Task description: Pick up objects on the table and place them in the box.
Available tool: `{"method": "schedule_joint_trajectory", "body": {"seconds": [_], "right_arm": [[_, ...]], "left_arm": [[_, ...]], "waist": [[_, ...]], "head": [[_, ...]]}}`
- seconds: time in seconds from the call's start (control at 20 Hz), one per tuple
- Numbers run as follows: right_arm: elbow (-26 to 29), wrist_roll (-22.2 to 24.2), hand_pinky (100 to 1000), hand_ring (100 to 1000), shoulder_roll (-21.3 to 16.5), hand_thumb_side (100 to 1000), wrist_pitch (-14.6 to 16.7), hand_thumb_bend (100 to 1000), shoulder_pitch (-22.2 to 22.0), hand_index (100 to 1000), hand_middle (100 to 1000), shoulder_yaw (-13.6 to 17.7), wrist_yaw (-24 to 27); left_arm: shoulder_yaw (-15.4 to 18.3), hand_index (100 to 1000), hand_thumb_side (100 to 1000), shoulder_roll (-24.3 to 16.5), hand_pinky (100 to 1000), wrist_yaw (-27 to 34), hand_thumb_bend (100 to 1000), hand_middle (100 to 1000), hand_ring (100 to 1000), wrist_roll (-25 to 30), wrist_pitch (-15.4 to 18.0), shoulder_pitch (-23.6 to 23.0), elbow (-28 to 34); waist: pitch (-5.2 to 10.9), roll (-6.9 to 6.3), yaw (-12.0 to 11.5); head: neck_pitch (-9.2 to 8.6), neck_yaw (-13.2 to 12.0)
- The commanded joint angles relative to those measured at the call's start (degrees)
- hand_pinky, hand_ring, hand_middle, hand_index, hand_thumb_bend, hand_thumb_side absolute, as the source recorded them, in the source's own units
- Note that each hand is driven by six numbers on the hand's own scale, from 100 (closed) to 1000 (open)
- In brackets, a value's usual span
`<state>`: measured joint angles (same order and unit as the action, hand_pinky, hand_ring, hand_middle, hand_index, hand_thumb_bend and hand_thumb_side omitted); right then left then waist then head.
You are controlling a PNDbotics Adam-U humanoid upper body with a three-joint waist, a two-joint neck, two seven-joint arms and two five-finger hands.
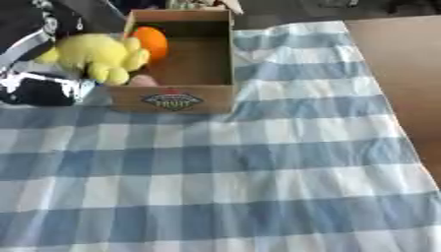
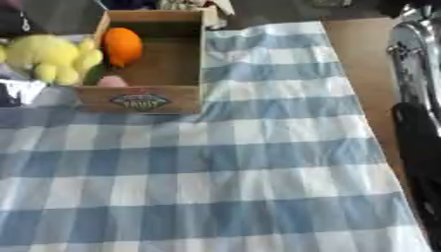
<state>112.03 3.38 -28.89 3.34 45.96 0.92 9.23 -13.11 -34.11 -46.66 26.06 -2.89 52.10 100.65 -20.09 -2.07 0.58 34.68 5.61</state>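
At far left: left hand point(image 1: 39, 86) brings yellow plush toy point(image 1: 95, 55) to cardboard box point(image 1: 220, 64) rim.
Finger state: cannot tell. Orange point(image 1: 152, 41) inside; next, likely release over box.

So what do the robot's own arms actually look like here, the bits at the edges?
The left arm shows at the upper left as black casing with shiny silver parts and a grey-white band. The right arm runs down the right edge of the right eye view: silver metal rods and joints above, a smooth black shell below. Neither hand's fingers can be made out.
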Motion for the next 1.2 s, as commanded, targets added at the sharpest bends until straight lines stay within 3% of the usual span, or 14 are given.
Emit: {"method": "schedule_joint_trajectory", "body": {"seconds": [0.05, 0.5, 0.9, 1.2], "right_arm": [[0.56, 0.32, 906, 804, -0.55, 563, 0.22, 100, 1.28, 854, 662, -0.11, 0.21], [1.12, 1.66, 907, 803, -0.15, 566, 0.56, 100, 2.81, 853, 660, -0.98, 0.69], [1.4, 2.14, 907, 803, 0.03, 565, 0.78, 100, 3.62, 853, 660, -1.16, 1.0], [1.5, 2.57, 909, 803, 0.43, 565, 0.57, 100, 3.73, 854, 659, -1.16, 1.04]], "left_arm": [[-0.24, 632, 261, 1.92, 315, -3.37, 100, 467, 515, -1.16, 0.32, 3.87, -4.32], [0.55, 646, 260, 9.98, 336, -14.42, 100, 484, 531, -11.23, 2.79, 11.71, -22.86], [3.3, 656, 256, 14.12, 352, -23.25, 100, 500, 545, -17.77, 2.97, 14.41, -35.8], [3.47, 836, 244, 16.16, 500, -29.25, 100, 641, 686, -19.78, 2.36, 15.02, -40.98]], "waist": [[1.36, -0.13, 0.35], [-0.33, -1.08, 3.09], [-1.3, -1.33, 4.68], [-1.52, -1.37, 5.22]], "head": [[0.01, -0.6], [-2.07, -3.85], [-3.27, -5.15], [-3.91, -5.64]]}}
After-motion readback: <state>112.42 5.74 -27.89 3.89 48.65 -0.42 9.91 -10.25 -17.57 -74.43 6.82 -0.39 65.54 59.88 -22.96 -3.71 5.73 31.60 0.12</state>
